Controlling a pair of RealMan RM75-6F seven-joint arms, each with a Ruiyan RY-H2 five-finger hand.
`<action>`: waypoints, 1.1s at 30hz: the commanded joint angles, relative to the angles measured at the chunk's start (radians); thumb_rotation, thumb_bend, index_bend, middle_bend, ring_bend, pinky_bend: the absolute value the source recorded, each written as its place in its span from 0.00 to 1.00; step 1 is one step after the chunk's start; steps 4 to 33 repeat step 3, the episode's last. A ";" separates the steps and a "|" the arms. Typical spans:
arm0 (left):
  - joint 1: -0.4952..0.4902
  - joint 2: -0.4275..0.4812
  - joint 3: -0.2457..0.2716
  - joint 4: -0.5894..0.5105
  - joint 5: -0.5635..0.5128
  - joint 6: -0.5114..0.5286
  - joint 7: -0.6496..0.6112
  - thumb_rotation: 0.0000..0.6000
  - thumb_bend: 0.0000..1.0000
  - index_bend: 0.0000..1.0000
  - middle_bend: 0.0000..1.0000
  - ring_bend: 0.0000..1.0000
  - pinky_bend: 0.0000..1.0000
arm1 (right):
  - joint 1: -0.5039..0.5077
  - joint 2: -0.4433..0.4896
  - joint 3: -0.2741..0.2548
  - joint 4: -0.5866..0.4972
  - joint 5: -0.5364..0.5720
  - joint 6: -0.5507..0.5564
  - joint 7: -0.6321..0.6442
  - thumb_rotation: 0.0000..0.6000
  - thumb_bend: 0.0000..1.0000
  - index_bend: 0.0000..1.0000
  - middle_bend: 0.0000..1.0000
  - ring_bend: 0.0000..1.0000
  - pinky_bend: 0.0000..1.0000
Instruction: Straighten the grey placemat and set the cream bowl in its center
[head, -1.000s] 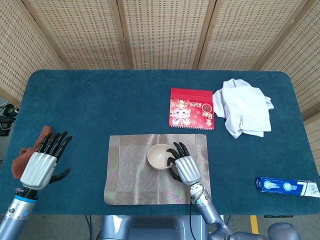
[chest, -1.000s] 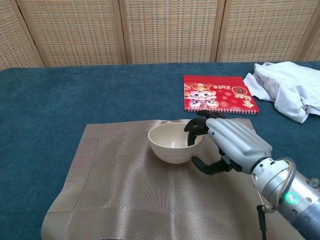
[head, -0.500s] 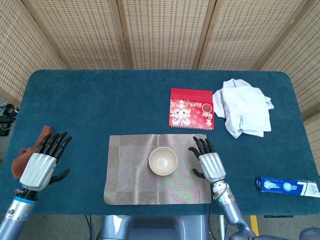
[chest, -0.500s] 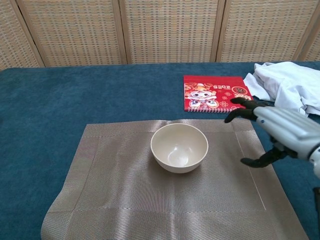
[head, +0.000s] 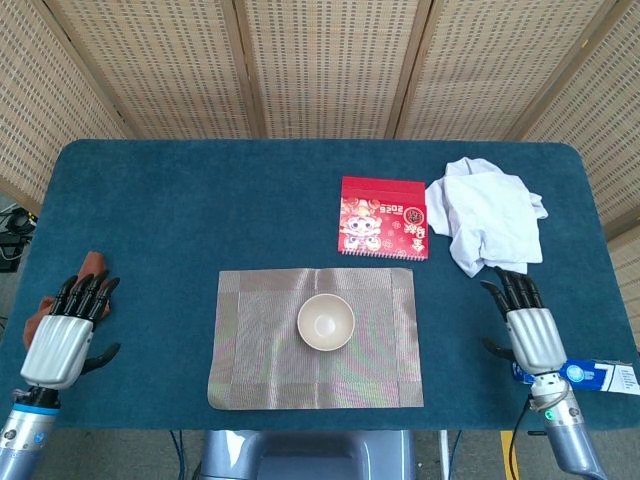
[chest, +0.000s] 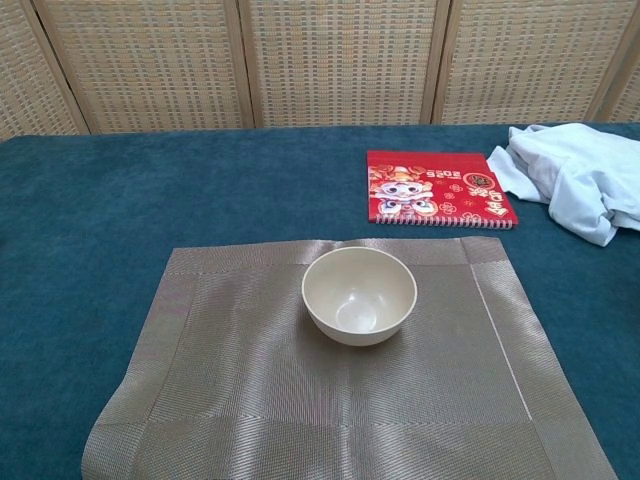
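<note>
The grey placemat (head: 260, 340) (chest: 230, 390) lies square to the table's front edge. A cream bowl (head: 325, 322) (chest: 359, 295) stands upright near its middle, empty. My right hand (head: 525, 325) hovers far to the right of the mat, fingers spread, holding nothing. Over the table's left edge my left hand (head: 65, 330) is open too, well away from the mat. Neither hand shows in the chest view.
A red spiral calendar (head: 384, 217) (chest: 438, 188) lies behind the mat. A crumpled white cloth (head: 487, 213) (chest: 575, 180) is at the back right. A blue tube (head: 590, 374) lies by my right hand. A brown cloth (head: 62, 300) sits under my left hand.
My right hand let go of the bowl and drew back to the right, off the mat. My left hand slid a little lower and leftward. The bowl stays on the mat.
</note>
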 joint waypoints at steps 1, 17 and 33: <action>0.005 -0.004 -0.005 0.013 -0.005 0.007 -0.011 1.00 0.20 0.00 0.00 0.00 0.00 | -0.032 0.027 -0.014 0.018 -0.024 0.032 0.053 1.00 0.32 0.17 0.00 0.00 0.00; 0.009 -0.007 -0.007 0.023 -0.010 0.010 -0.012 1.00 0.20 0.00 0.00 0.00 0.00 | -0.042 0.033 -0.018 0.024 -0.036 0.047 0.072 1.00 0.32 0.17 0.00 0.00 0.00; 0.009 -0.007 -0.007 0.023 -0.010 0.010 -0.012 1.00 0.20 0.00 0.00 0.00 0.00 | -0.042 0.033 -0.018 0.024 -0.036 0.047 0.072 1.00 0.32 0.17 0.00 0.00 0.00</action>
